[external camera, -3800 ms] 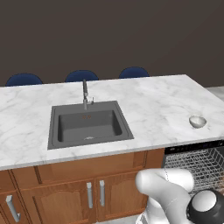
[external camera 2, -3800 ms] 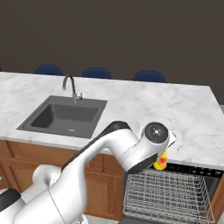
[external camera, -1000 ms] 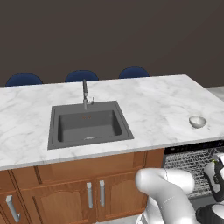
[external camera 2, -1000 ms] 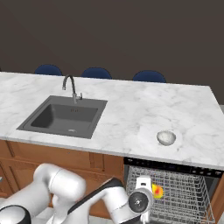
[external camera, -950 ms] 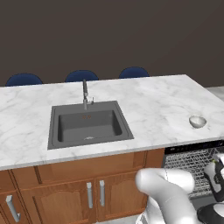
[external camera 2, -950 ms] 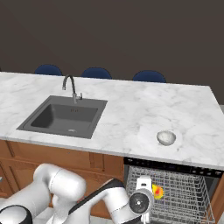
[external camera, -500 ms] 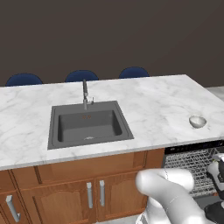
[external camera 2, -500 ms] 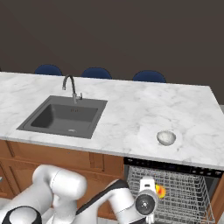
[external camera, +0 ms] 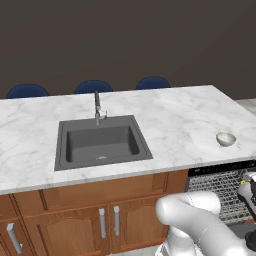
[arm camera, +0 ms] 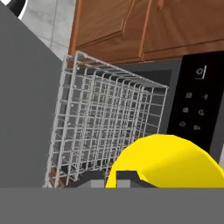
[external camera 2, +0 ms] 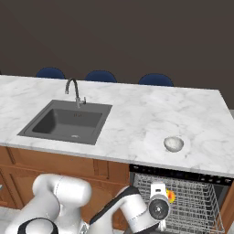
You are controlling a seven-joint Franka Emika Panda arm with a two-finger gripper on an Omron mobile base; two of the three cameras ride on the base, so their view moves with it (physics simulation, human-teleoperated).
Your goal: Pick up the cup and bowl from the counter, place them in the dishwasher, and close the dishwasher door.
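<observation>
Cup (arm camera: 164, 162) transport has reached the dishwasher: the gripper (external camera 2: 161, 208), which a few seconds ago carried the yellow cup at counter height, now sits low over the wire rack (arm camera: 105, 127) of the open dishwasher (external camera 2: 180, 201), and over the last second it has crept slightly further in. Its fingers clasp the cup, which fills the space just ahead of them, with the rack directly beyond. Release looks like the next step. Well above the gripper, the bowl (external camera 2: 173, 144) waits on the marble counter (external camera 2: 137, 114), so half the loading remains.
</observation>
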